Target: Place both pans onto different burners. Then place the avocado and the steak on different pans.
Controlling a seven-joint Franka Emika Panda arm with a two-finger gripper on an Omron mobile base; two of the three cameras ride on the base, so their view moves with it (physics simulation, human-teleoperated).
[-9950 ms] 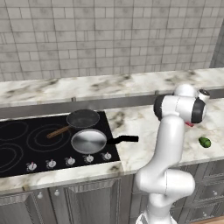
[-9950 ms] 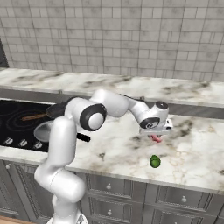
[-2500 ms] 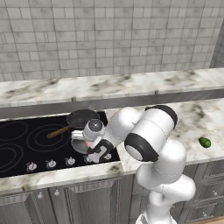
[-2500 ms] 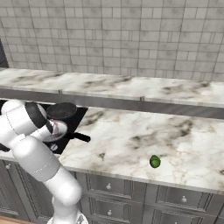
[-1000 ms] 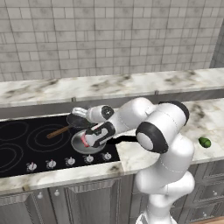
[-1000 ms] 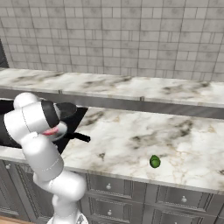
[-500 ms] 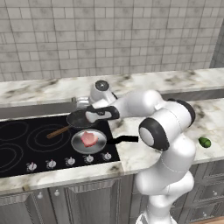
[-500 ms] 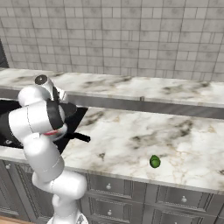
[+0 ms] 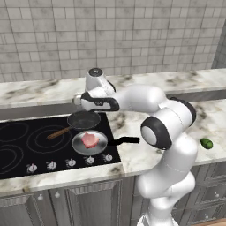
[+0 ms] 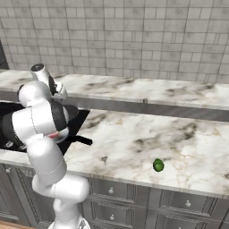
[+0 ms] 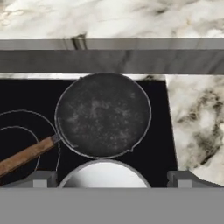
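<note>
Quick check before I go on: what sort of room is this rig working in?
A simulated home kitchen, it seems: a black glass cooktop with two pans, a marble counter, and a tiled wall.

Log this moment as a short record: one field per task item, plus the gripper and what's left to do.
dark pan: on the black cooktop, empty, wooden handle pointing left
silver pan: on the cooktop in front of the dark pan, black handle out over the counter
steak: lying in the silver pan
avocado: on the marble counter, far right of the cooktop
gripper: open, empty, above the dark pan
remaining: avocado into the dark pan
</note>
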